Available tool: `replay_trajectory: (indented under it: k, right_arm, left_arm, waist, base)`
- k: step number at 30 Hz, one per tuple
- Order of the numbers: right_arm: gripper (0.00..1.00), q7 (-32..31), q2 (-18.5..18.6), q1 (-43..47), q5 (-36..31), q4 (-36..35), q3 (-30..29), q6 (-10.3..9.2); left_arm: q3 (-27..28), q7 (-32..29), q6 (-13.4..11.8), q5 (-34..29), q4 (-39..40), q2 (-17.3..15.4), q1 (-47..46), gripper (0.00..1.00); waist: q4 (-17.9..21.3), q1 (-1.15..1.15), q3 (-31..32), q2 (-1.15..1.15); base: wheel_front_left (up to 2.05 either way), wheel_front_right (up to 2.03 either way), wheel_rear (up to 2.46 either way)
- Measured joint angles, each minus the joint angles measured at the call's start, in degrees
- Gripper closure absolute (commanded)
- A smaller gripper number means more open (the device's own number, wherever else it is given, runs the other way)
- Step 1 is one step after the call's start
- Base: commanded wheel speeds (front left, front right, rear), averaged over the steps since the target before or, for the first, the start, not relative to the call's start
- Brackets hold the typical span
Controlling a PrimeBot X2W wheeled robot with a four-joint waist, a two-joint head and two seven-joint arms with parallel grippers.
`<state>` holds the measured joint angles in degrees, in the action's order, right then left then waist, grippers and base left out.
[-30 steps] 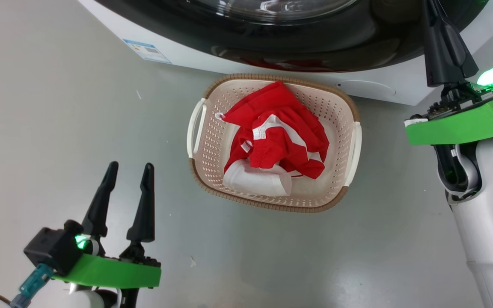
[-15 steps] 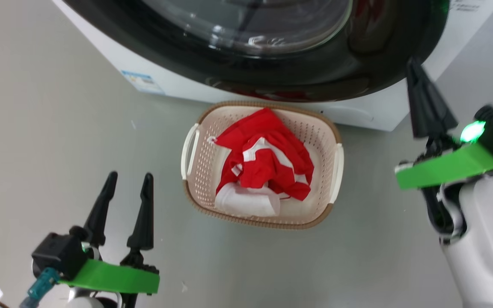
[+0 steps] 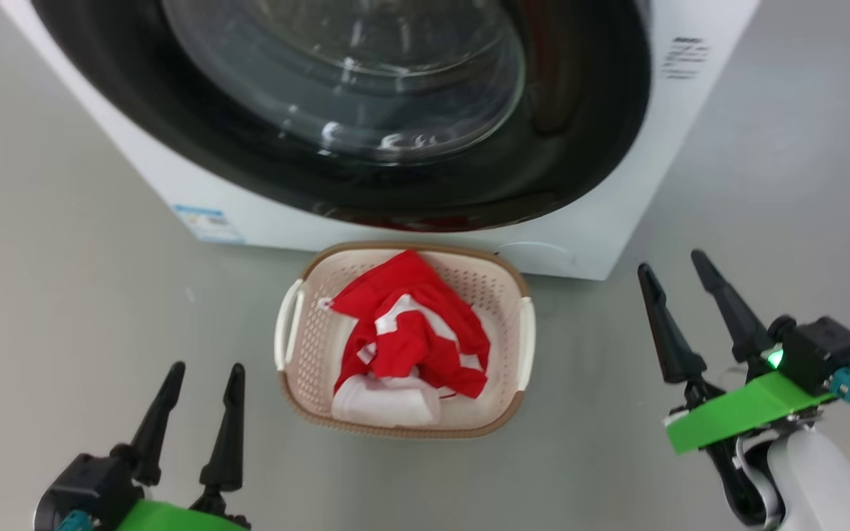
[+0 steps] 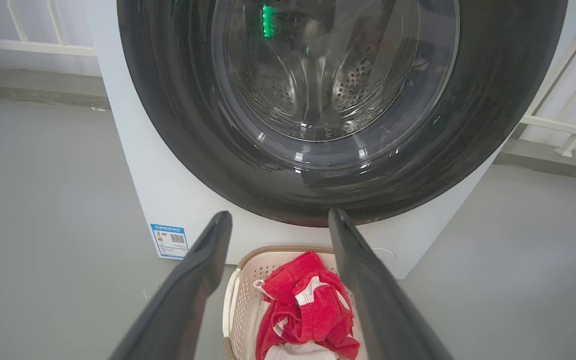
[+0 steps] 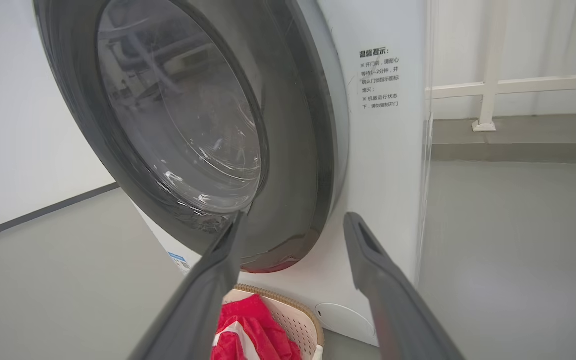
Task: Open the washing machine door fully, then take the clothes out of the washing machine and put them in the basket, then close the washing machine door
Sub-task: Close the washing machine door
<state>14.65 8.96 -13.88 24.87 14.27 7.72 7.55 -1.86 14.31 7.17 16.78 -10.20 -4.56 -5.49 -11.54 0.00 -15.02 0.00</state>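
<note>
1. The basket (image 3: 312, 346) sits on the floor between our two claws, to the right of the left claw (image 3: 206, 366) and to the left of the right claw (image 3: 670, 261). Neither claw touches it.
2. In it lie the clothes (image 3: 410, 339), a crumpled red heap with white stripes and a white part at the end nearest our claws. The perforated wall on the left claw's side is bare.
3. Beyond the basket, on the side away from both claws, stands the washing machine (image 3: 617, 221). The basket's far rim is close to its base; we cannot tell whether they touch.
4. The washing machine door (image 3: 344, 96) looks shut against the front. Past the left claw's fingertips we see the perforated steel drum (image 4: 318, 85) through the glass. A red gleam shows on the lowest part of the glossy black rim.
5. Our left claw hangs above the floor with its fingers spread wide and nothing between them.
6. Our right claw also has its fingers wide apart and holds nothing.
7. The floor (image 3: 63, 310) is smooth and grey under both claws. A blue label (image 3: 207, 223) sits on the machine's lower corner, ahead of the left claw.
8. Ahead of the right claw, dark printed text (image 5: 379, 80) marks the machine's white front. Farther off to that claw's right stands a white railing (image 5: 488, 90).
</note>
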Motion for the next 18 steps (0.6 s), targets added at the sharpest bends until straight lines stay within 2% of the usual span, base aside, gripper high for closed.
replay_trajectory:
  k: [10,18]
  right_arm:
    - [0.0,0.0,-0.91,4.65,0.3,-0.19,-0.63,0.0]
    - [0.0,0.0,-1.54,8.0,0.3,-0.2,-1.89,0.0]
  left_arm:
    - [2.24,0.0,0.01,0.6,-0.27,-1.47,2.23,0.0]
    - [5.03,0.0,0.01,0.51,-0.33,-1.43,4.61,0.0]
  waist:
    - [6.16,0.0,3.48,0.0]
    - [10.34,0.0,5.87,0.0]
  base:
    - [0.0,0.0,0.0]
    - [0.0,0.0,0.0]
